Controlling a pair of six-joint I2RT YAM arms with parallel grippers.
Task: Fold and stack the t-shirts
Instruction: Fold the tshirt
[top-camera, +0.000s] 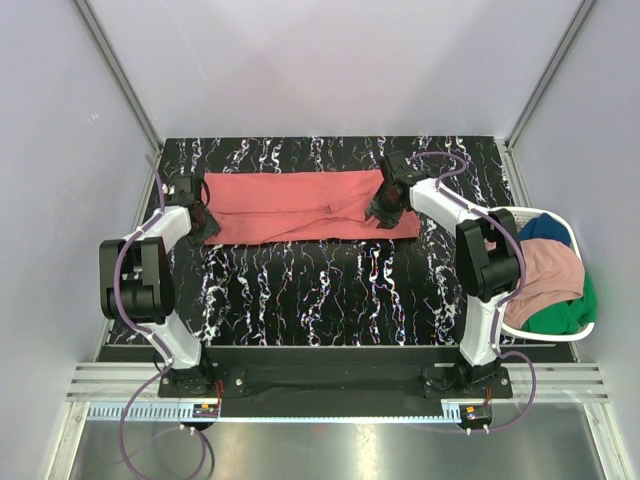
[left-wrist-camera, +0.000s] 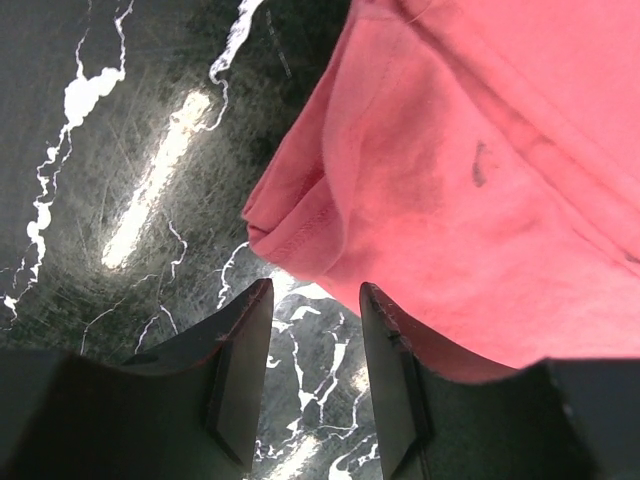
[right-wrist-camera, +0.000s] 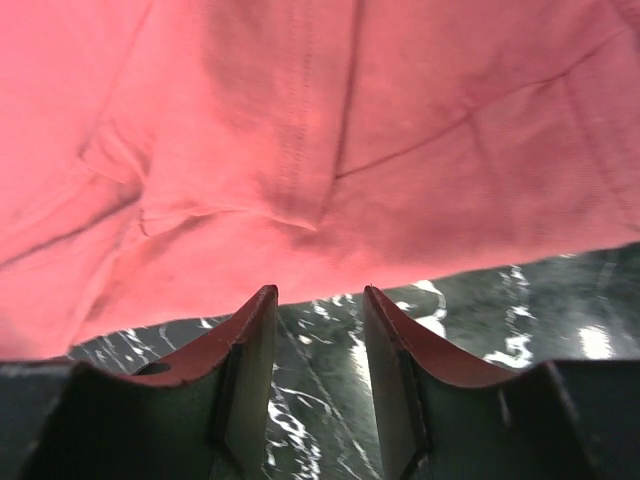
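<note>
Coral-red t-shirt (top-camera: 300, 207) lies flat as a long band across the far half of the black, white-veined desk (top-camera: 320, 290), running left to right. Its left end stops just inside the desk's left edge. Its right end stops well short of the right edge, leaving a strip of bare desk there. A narrow strip of desk shows between the shirt's far edge and the pale back wall. Everything from its near edge down to the arm bases is open desk.

There are two arms, one at each end of the shirt. The left fingers (top-camera: 205, 222) are down at the shirt's left end. They are spread apart and pinch nothing, and bare desk shows in the gap between them, with the hemmed corner of the shirt just ahead. The right fingers (top-camera: 383, 212) sit at the near edge of the shirt toward its right end. They are also spread and hold nothing, the cloth edge just beyond their tips.

One white laundry basket (top-camera: 530, 209) stands at the desk's right edge, behind the right arm. It holds three bundled shirts: one dark blue t-shirt (top-camera: 548, 230), one dusty pink t-shirt (top-camera: 545, 270) and one green t-shirt (top-camera: 565, 315). That makes four shirts in all, one on the desk and three in the basket.
</note>
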